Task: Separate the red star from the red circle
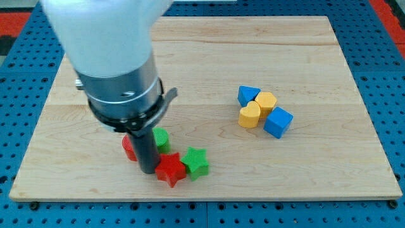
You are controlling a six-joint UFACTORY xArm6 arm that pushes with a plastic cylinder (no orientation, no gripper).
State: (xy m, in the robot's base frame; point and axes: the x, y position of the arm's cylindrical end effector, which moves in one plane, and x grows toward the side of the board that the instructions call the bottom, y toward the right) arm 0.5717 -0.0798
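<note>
My tip sits low in the lower left of the frame, wedged between 2 red pieces: the red circle peeks out just to its left, mostly hidden behind the rod, and the red star touches it on the right. No fingers here to open or close, just the bare rod. A green star leans against the red star's right side, and a green block, shape unclear, sits just above. Best play, I judge: drive right, square through the star's middle, so it slides away without spinning back. Expect the green star to ride along. Over at centre right, the blue and yellow cluster sits well apart.
</note>
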